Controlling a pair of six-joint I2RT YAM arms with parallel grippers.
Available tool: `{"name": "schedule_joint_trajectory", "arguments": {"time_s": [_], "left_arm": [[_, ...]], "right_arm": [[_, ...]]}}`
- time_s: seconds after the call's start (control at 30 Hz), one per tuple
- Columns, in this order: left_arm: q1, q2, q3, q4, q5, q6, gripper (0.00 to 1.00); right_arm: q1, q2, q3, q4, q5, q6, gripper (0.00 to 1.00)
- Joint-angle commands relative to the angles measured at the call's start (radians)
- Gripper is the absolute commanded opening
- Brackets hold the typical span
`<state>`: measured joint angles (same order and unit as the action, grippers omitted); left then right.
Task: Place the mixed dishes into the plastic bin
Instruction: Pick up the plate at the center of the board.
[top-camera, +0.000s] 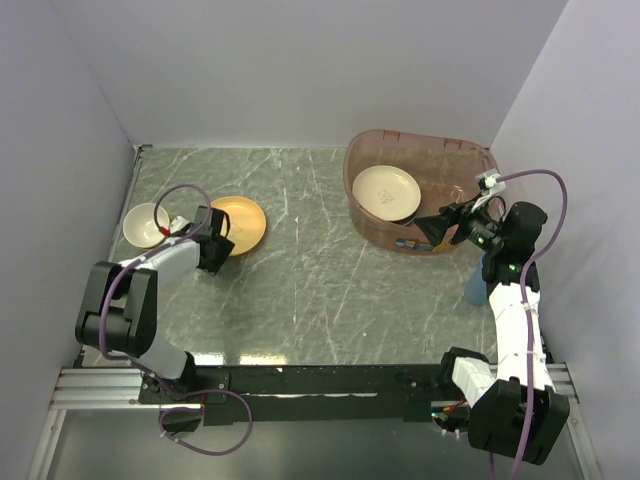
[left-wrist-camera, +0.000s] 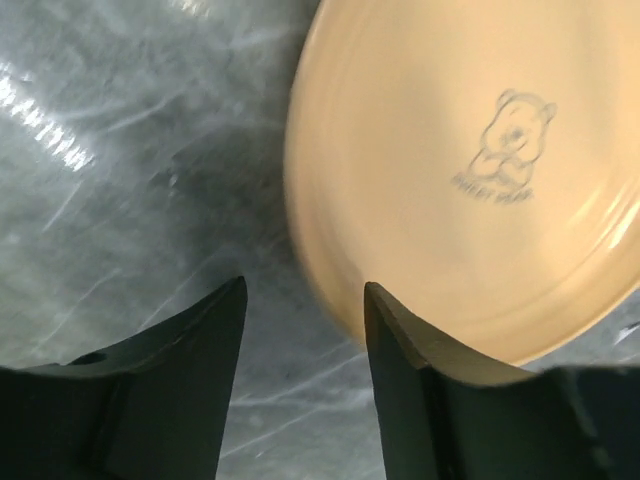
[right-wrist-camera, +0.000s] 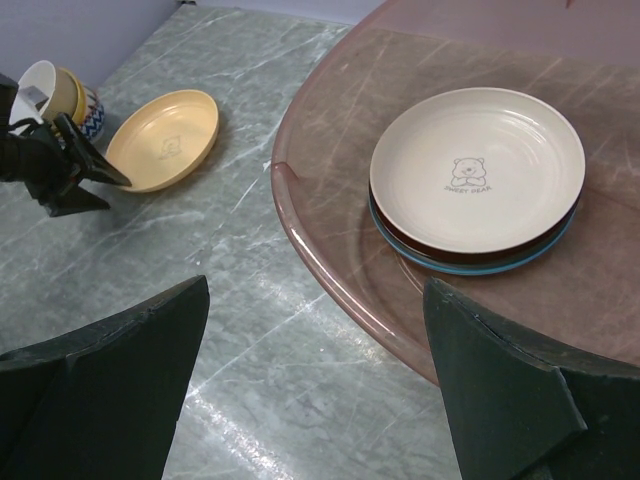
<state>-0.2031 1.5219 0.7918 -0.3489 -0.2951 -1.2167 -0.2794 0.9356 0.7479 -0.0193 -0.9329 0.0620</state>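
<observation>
The yellow-orange plate (top-camera: 240, 222) (left-wrist-camera: 450, 180) (right-wrist-camera: 165, 138) lies flat on the left of the table. My left gripper (top-camera: 224, 240) (left-wrist-camera: 305, 290) is at its near-left rim, jaws apart. One finger (left-wrist-camera: 410, 380) reaches over the plate's edge and the other (left-wrist-camera: 180, 380) is outside it, over bare table. The plastic bin (top-camera: 450, 160) (right-wrist-camera: 330, 280) stands at the back right and holds a stack of plates topped by a cream plate (top-camera: 386, 192) (right-wrist-camera: 478, 165). My right gripper (top-camera: 425, 228) (right-wrist-camera: 315, 330) hangs open over the bin's near rim, holding nothing. A small cream bowl (top-camera: 146, 224) (right-wrist-camera: 45, 85) sits left of the yellow plate.
In the right wrist view the cream bowl rests in another bowl with a blue zigzag band (right-wrist-camera: 88, 115). A light blue cup (top-camera: 477, 287) stands on the table by the right arm, partly hidden by it. Grey walls close in the table on the left, back and right.
</observation>
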Motion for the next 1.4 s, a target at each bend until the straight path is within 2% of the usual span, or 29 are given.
{"name": "schedule_joint_trajectory", "arguments": {"time_s": [0.0, 0.13, 0.17, 0.33, 0.43, 0.53, 0.67, 0.87, 1.0, 1.1, 1.2, 1.3, 1.37], "left_arm": [[0.025, 0.043, 0.029, 0.077, -0.012, -0.012, 0.5], [0.047, 0.06, 0.021, 0.1, 0.001, -0.004, 0.35], [0.05, 0.058, 0.015, 0.106, 0.005, 0.0, 0.28], [0.076, 0.029, -0.011, 0.166, 0.043, 0.054, 0.06], [0.085, -0.023, -0.037, 0.204, 0.066, 0.092, 0.01], [0.088, -0.091, -0.054, 0.229, 0.094, 0.155, 0.01], [0.09, -0.178, -0.077, 0.303, 0.183, 0.316, 0.01], [0.099, -0.331, -0.117, 0.416, 0.419, 0.52, 0.01], [0.106, -0.368, -0.079, 0.406, 0.542, 0.566, 0.01], [0.106, -0.374, -0.043, 0.398, 0.615, 0.579, 0.01], [0.106, -0.376, -0.014, 0.401, 0.68, 0.585, 0.01], [0.106, -0.367, 0.029, 0.384, 0.731, 0.605, 0.01], [0.108, -0.358, 0.069, 0.369, 0.76, 0.628, 0.01]], "right_arm": [[-0.009, -0.009, 0.039, 0.027, -0.01, -0.011, 0.95], [-0.01, -0.008, 0.039, 0.025, -0.015, -0.013, 0.95], [-0.009, -0.008, 0.041, 0.027, -0.017, -0.014, 0.95], [-0.009, -0.006, 0.041, 0.027, -0.02, -0.017, 0.95], [-0.009, -0.004, 0.041, 0.027, -0.026, -0.022, 0.95], [-0.009, -0.003, 0.039, 0.027, -0.041, -0.028, 0.95], [-0.009, 0.002, 0.034, 0.025, -0.084, -0.034, 0.95], [-0.009, 0.002, 0.038, 0.004, -0.156, -0.085, 1.0], [-0.003, 0.018, 0.065, -0.037, -0.169, -0.119, 1.0], [0.02, 0.064, 0.149, -0.161, -0.159, -0.18, 1.0], [0.095, 0.118, 0.267, -0.347, -0.098, -0.295, 1.0], [0.219, 0.166, 0.396, -0.552, 0.02, -0.431, 1.0], [0.316, 0.198, 0.483, -0.606, 0.081, -0.461, 1.0]]}}
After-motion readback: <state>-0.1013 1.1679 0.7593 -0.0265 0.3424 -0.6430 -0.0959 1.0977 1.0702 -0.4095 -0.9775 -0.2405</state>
